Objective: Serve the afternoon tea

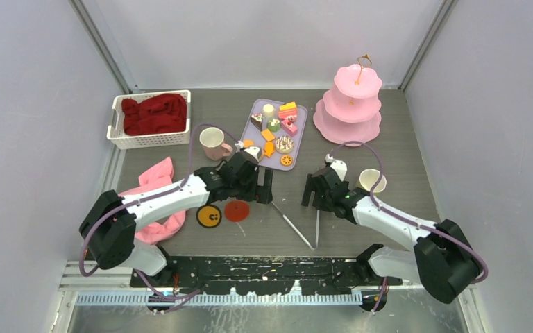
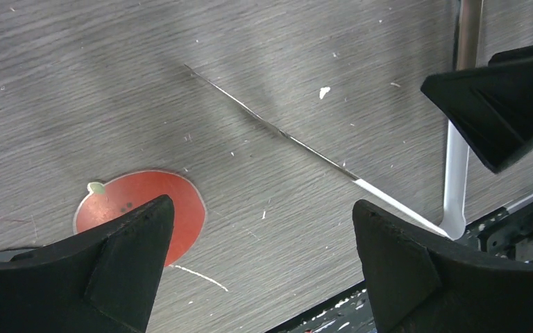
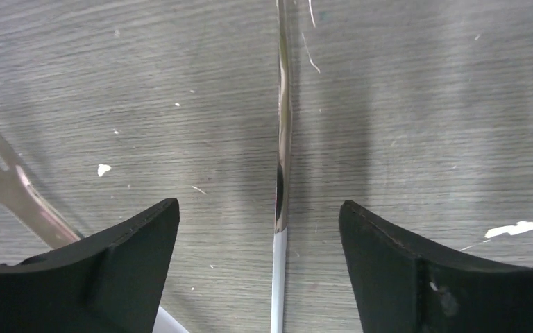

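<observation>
A grey wood-grain surface (image 1: 416, 156) fills a white-walled enclosure (image 1: 264, 41), with the arms' black mounting rail (image 1: 250, 267) along its near edge.

Well to the near side of the lavender tray (image 1: 300, 142), two slim metal utensils (image 1: 293, 225) with white handles lie in a V. The right fingers (image 3: 111, 270) are parted low over the surface. They straddle one utensil without touching it and hold nothing. The left fingers (image 2: 121, 270), just nearer than the tray, are spread wide and empty, with one over a red disc (image 1: 237, 211). Beside that disc, near-left of the tray, lies a black-and-yellow disc (image 1: 209, 216). Further left is a crumpled pink cloth (image 1: 156, 173).

A cream mug (image 1: 371, 180) stands near-right of the tray. A pale pink mug (image 1: 213, 142) stands just to the tray's left.

The tray holds the toy cakes (image 1: 288, 111), mixed with small orange, yellow and brown pieces. Left of the tray and well apart from it, a white basket (image 1: 150, 141) holds a bunched red cloth (image 1: 154, 113). To the tray's right, slightly farther back, stands a pink three-tier stand (image 1: 350, 104).
</observation>
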Motion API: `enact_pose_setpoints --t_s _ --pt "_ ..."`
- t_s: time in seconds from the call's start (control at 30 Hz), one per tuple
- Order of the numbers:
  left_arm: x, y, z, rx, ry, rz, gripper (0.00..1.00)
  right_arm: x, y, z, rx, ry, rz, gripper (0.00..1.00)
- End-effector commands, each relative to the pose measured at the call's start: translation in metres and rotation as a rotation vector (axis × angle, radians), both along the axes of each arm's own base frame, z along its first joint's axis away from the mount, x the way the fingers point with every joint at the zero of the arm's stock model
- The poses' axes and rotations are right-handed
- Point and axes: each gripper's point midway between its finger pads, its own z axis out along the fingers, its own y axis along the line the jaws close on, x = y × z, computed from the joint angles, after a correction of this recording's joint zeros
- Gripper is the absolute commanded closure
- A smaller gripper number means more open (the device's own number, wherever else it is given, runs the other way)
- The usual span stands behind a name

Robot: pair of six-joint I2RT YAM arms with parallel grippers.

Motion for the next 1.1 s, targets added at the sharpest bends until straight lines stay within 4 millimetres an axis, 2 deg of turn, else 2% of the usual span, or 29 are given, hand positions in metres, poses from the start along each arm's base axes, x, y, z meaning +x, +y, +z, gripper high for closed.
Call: enact_pose_setpoints --t_s 0.0,0.1,0.23,0.43,0.57,0.83,1.07 --pt "0.016 -0.013 0.027 -0.106 -0.022 -0.014 0.01 0.008 0.002 0.036 -0.006 -0.099 0.069 0.02" --pt "0.019 -0.008 0.034 -0.105 -0.041 -0.012 0.01 -0.012 0.005 0.037 0.006 -0.077 0.13 0.0" --pt "0.022 -0.003 0.04 -0.089 -0.058 -0.01 0.01 -0.042 0.025 0.037 0.057 -0.063 0.205 0.0" --pt "0.022 -0.004 0.045 -0.092 -0.065 -0.019 0.01 -0.067 0.04 0.03 0.053 -0.012 0.229 0.0" --pt "0.021 -0.003 0.045 -0.093 -0.063 -0.021 0.01 -0.077 0.042 0.021 -0.002 0.011 0.231 0.0" --pt "0.017 -0.002 0.042 -0.1 -0.051 -0.019 0.01 -0.083 0.047 0.011 -0.1 0.03 0.258 0.0" --pt "0.018 -0.007 0.043 -0.109 -0.054 -0.036 0.01 -0.074 0.047 0.006 -0.14 -0.003 0.253 0.0"
